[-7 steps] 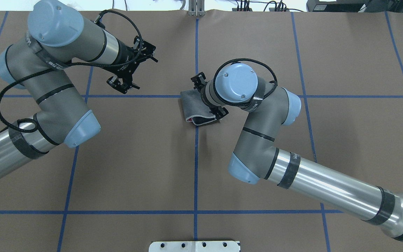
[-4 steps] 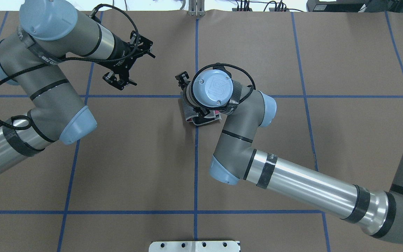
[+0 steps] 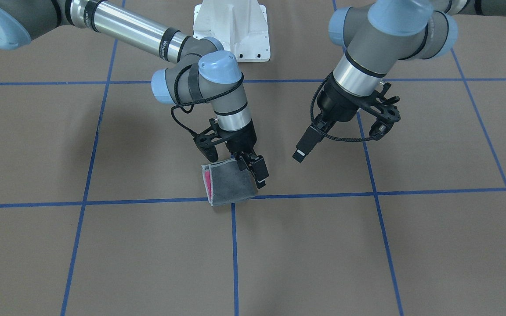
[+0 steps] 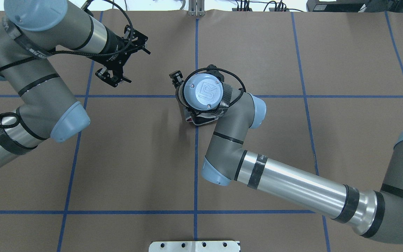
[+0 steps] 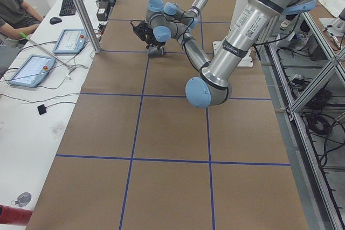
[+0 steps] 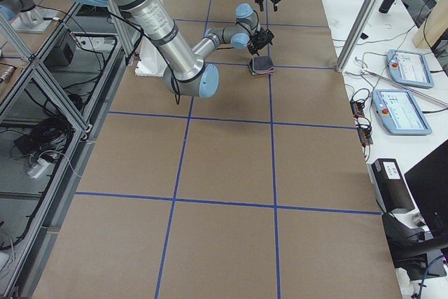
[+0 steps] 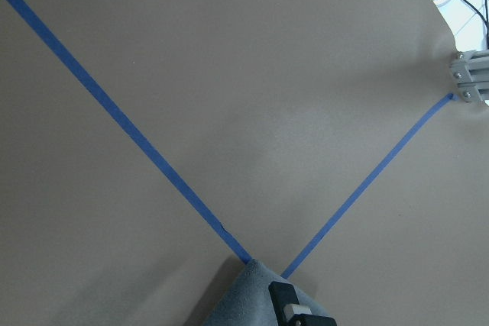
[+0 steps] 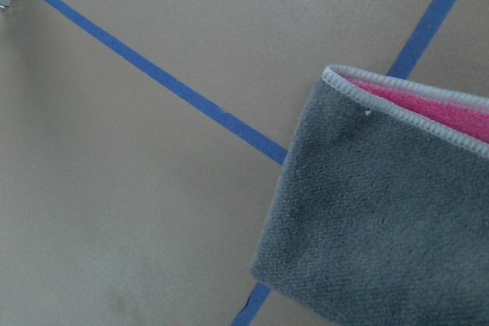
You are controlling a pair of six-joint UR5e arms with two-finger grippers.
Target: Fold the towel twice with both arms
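Right gripper [image 3: 251,170] sits at the towel [image 3: 229,184] corner nearest the robot, jaws wide open; a grip on the cloth cannot be confirmed. The folded towel extends from it toward the robot's right, beside the tape crossing [image 3: 234,196]. Left gripper [image 4: 113,76], jaws spread, is well apart.

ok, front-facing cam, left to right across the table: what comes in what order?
towel → right gripper, at the towel's right edge → left gripper. I left out the white pedestal base, which spans the same stretch as the towel and right gripper.
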